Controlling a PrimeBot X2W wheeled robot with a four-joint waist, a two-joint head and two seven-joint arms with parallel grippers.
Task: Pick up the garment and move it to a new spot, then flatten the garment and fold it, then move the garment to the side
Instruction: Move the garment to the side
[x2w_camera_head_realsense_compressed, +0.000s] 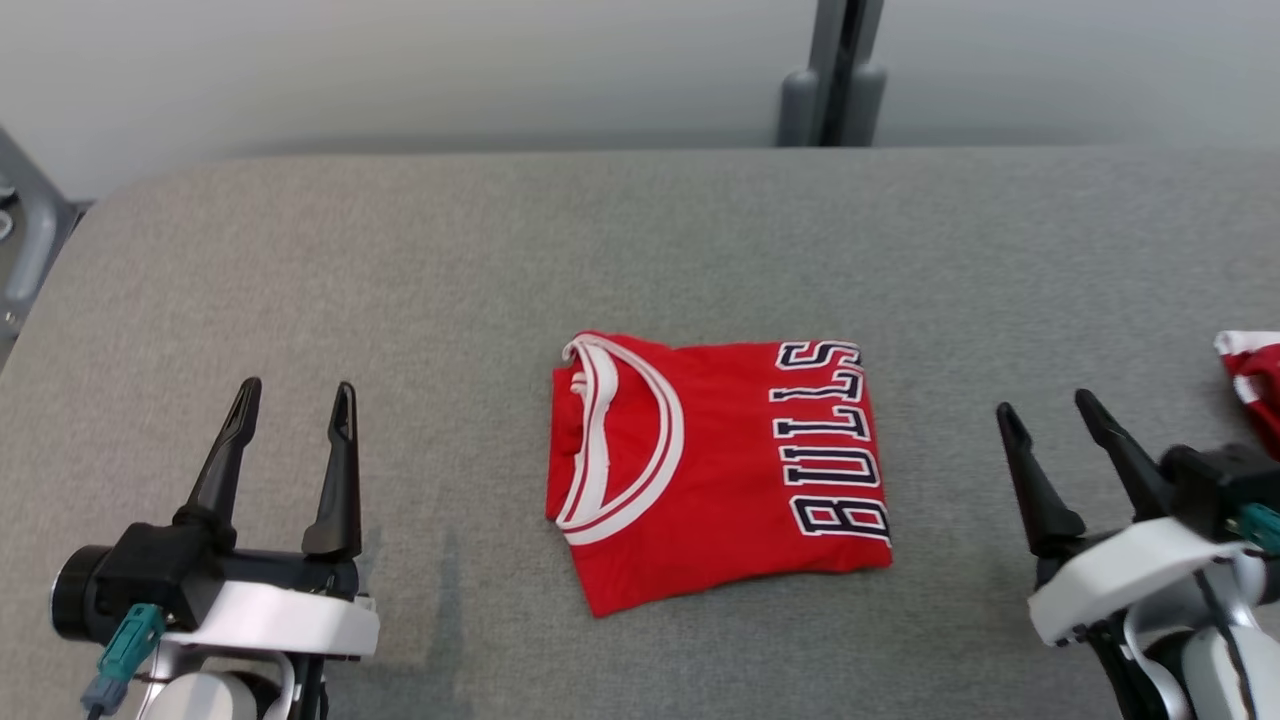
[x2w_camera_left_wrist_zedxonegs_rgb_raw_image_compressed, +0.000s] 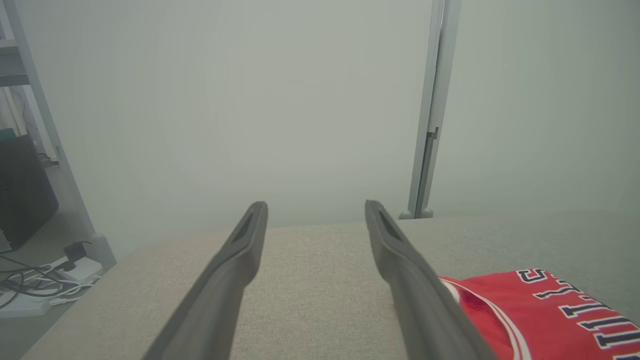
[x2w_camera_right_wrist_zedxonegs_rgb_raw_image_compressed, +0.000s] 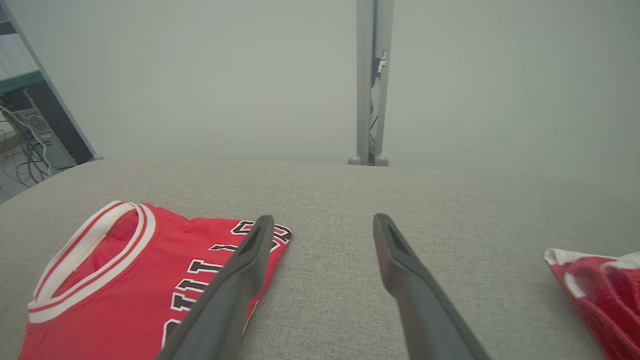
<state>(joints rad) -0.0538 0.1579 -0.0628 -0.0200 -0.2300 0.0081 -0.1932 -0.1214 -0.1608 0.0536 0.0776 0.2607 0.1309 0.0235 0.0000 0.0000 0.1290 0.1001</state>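
folded red fabric jersey (x2w_camera_head_realsense_compressed: 715, 465) lies flat on grey cloth table (x2w_camera_head_realsense_compressed: 640, 230); left gripper (x2w_camera_head_realsense_compressed: 295, 400) and right gripper (x2w_camera_head_realsense_compressed: 1045, 412) flank it, both fully open, empty.

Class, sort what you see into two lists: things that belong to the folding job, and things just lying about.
Job: folded red jersey, left hand, right hand, both open, grey table.
Lying about: other red garment at the table's right edge, grey post, floor cables.
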